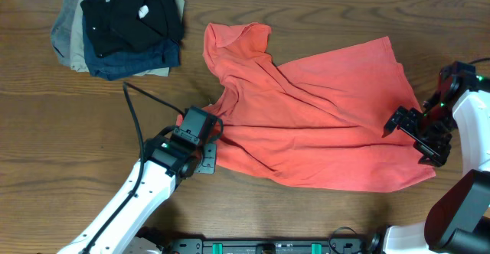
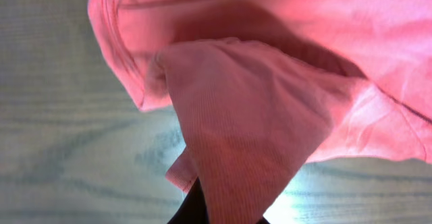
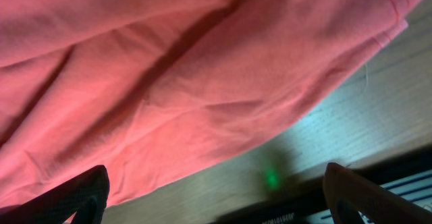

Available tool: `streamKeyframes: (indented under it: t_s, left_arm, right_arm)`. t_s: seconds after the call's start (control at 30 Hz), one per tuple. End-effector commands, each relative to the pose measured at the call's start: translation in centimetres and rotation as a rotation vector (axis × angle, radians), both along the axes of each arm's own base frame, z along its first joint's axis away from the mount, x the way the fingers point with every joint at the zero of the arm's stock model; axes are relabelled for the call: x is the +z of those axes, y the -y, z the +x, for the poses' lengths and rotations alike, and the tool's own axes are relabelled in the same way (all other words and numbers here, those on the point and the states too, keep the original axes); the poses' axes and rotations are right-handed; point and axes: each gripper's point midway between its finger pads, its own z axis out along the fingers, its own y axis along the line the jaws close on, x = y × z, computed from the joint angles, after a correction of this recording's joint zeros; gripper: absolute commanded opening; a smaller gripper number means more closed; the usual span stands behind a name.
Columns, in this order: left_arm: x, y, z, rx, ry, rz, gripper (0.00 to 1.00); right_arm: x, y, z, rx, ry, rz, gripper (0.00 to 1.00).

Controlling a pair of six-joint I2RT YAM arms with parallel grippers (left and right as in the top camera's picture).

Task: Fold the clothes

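- Left gripper (image 1: 217, 127): clamped on a fold of the coral-red T-shirt (image 1: 321, 124) at its left edge.
- Right gripper (image 1: 406, 138): jaws spread wide over the shirt's right hem, gripping nothing.
- T-shirt: rumpled, unfolded, on the table (image 1: 76, 147), right of the folded garment pile (image 1: 122, 24).

One coral-red T-shirt (image 1: 321, 124) lay on the single wooden bench (image 1: 61, 147). There was one pile of folded garments (image 1: 115, 28), in which four could be counted: one black garment (image 1: 126, 17), one navy garment (image 1: 126, 61), one faded blue garment and one tan garment (image 1: 69, 36). Any more within the pile could not be told. Two grippers were in view, the left gripper (image 1: 214, 128) and the right gripper (image 1: 394, 122). One black cable (image 1: 136, 120) looped along the left arm.
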Motion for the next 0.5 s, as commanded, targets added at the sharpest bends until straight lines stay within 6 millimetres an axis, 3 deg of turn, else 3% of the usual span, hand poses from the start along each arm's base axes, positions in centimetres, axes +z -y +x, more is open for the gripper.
streamKeyframes:
  t_s: [0.0, 0.2, 0.47]
  left_arm:
    - [1.5, 0.2, -0.3, 0.079, 0.006, -0.052, 0.06]
    - [5.1, 0.8, -0.9, 0.09, 0.066, -0.152, 0.06]
    - [10.1, 1.3, -2.8, 0.111, 0.186, -0.333, 0.06]
  right_arm:
    - [0.4, 0.7, -0.6, -0.056, -0.018, -0.058, 0.99]
    - [1.4, 1.5, -1.5, -0.151, -0.032, -0.135, 0.99]
    - [4.5, 2.6, -2.3, -0.192, 0.072, -0.246, 0.99]
